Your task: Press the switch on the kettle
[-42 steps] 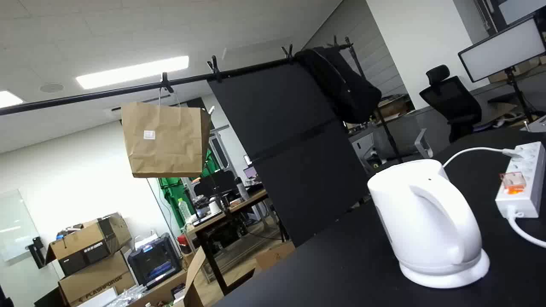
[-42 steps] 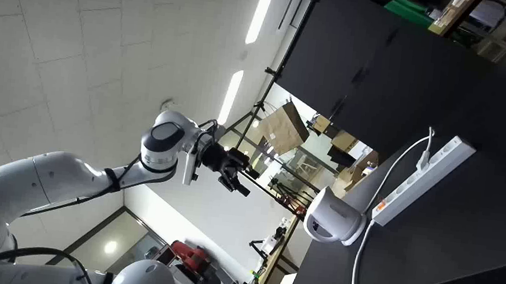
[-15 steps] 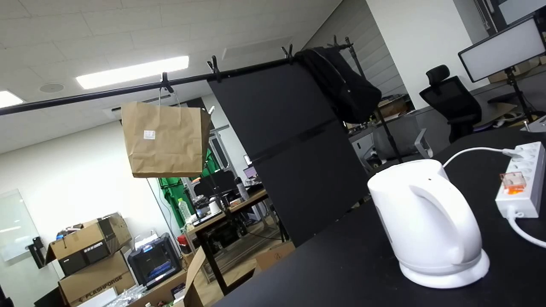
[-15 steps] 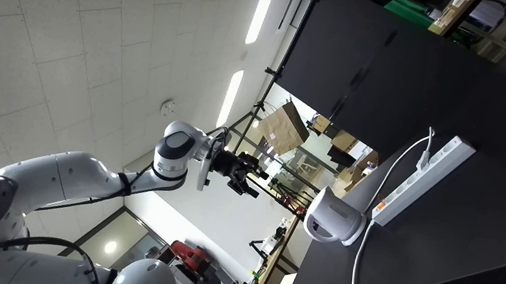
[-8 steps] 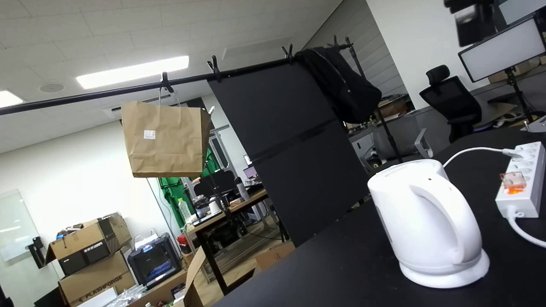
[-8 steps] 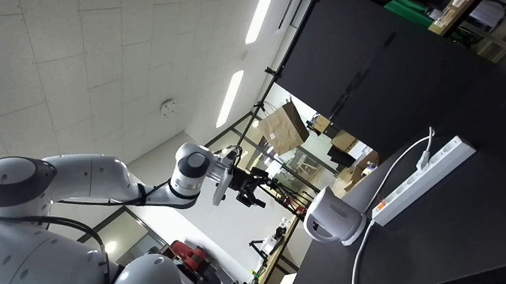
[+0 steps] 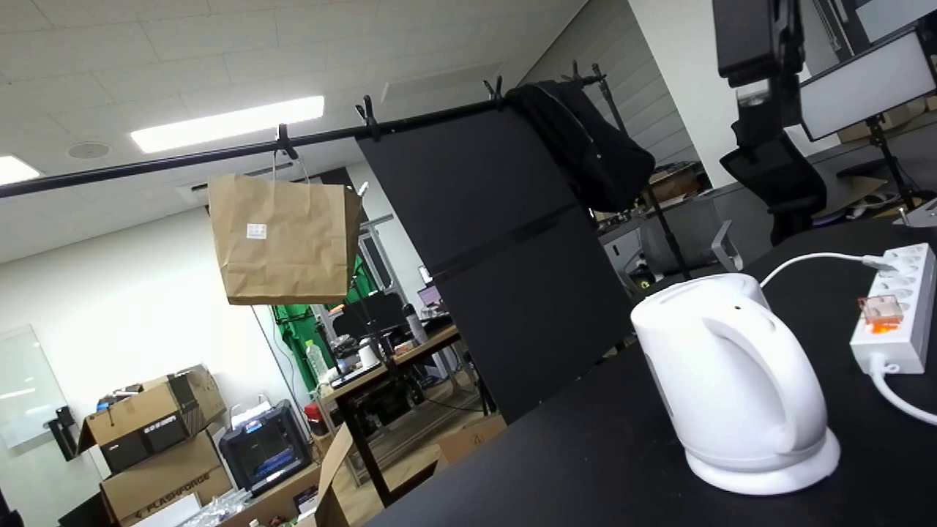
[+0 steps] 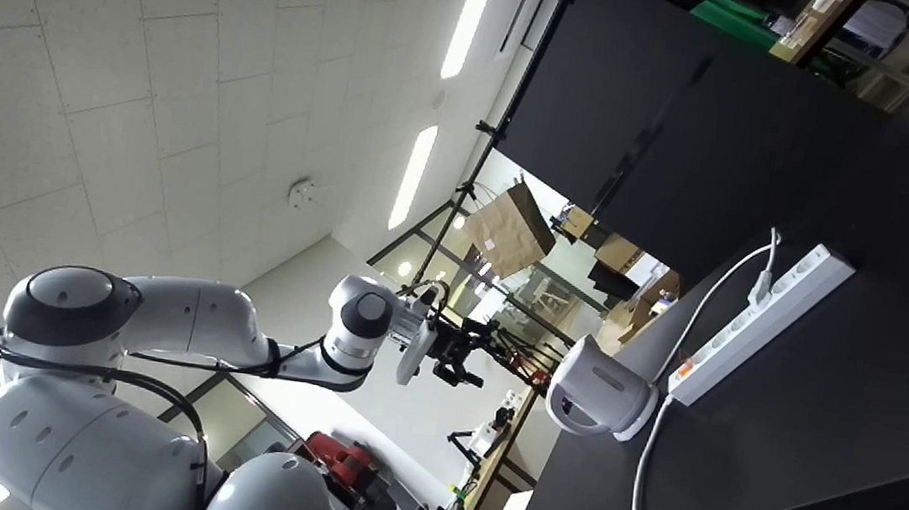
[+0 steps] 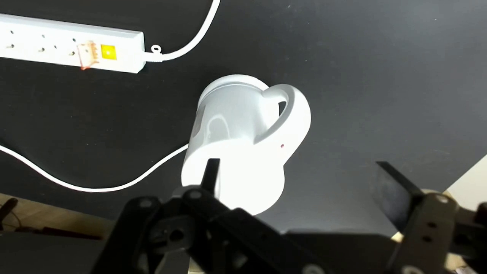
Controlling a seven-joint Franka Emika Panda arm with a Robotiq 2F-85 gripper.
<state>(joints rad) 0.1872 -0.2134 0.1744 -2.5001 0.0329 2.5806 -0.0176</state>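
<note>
White kettle point(image 7: 725, 380) stands upright on its round base point(image 7: 768, 476) on the dark worktop point(image 7: 556, 468). Claw point(image 9: 296, 163) is up in the air, apart from the kettle in both ext. views, w/ its two fingers point(image 9: 210, 175) spread wide. In wrist view, a v. tiny red dot point(image 9: 282, 145) shows on the kettle's handle point(image 9: 297, 121). A white pwr strip point(image 9: 127, 55) lies near the kettle; a thin cord point(image 7: 823, 255) runs from behind the kettle & plugs into the strip.

Ceiling lights point(image 7: 228, 124) glare; the wrist view overexposes the top of the kettle point(image 9: 239, 152).
</note>
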